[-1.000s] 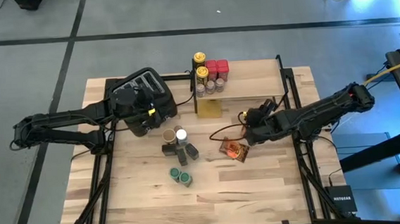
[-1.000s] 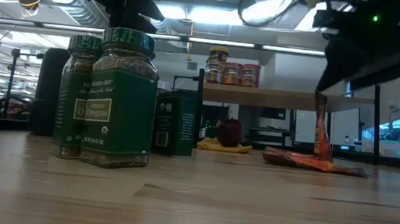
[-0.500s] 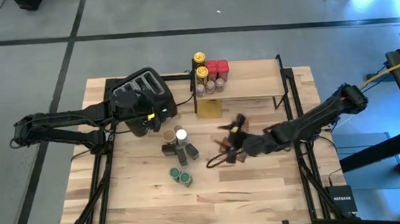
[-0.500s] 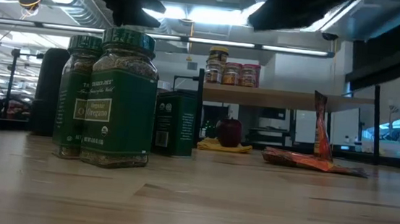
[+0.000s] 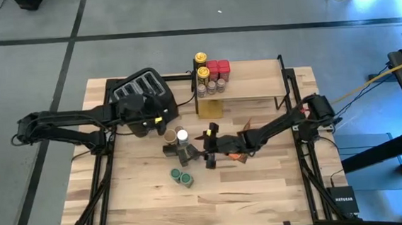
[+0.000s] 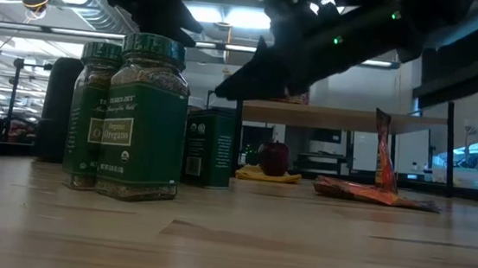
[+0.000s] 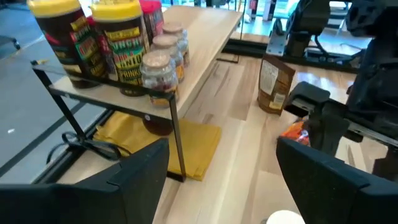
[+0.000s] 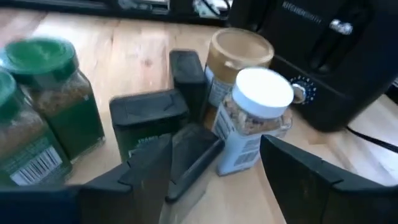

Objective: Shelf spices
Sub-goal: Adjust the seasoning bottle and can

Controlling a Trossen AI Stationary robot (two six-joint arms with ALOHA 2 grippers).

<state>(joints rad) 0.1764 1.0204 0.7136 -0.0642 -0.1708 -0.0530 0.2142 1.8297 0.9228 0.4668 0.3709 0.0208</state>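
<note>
Moved: right end effector (image 5: 209, 156) has swung across the bench from the packets toward the middle cluster; one second ago it hung near the shelf's right end.
Spices on shelf: two yellow-lid jars (image 5: 202, 73), red-lid jars (image 5: 218, 69) and small jars (image 7: 157, 70) stand at the left end of the shelf (image 5: 256, 87).
Spices on bench: tan-lid jar (image 8: 237, 55), white-lid jar (image 8: 256, 115) and dark tins (image 8: 149, 115) cluster mid-bench; two green-lid jars (image 5: 182, 177) stand just nearer the front edge; foil packets (image 6: 364, 191) lie to the right, one upright.
Right end effector: fingers apart, holding nothing, poised just over the dark tins.
Left end effector: (image 7: 221, 168) fingers wide, empty, hovering beside the toaster (image 5: 143, 95), facing the shelf.
Toaster: black, at the bench's (image 5: 263, 186) left rear, behind the cluster.
Under shelf: yellow cloth (image 7: 161, 140) lies flat.
</note>
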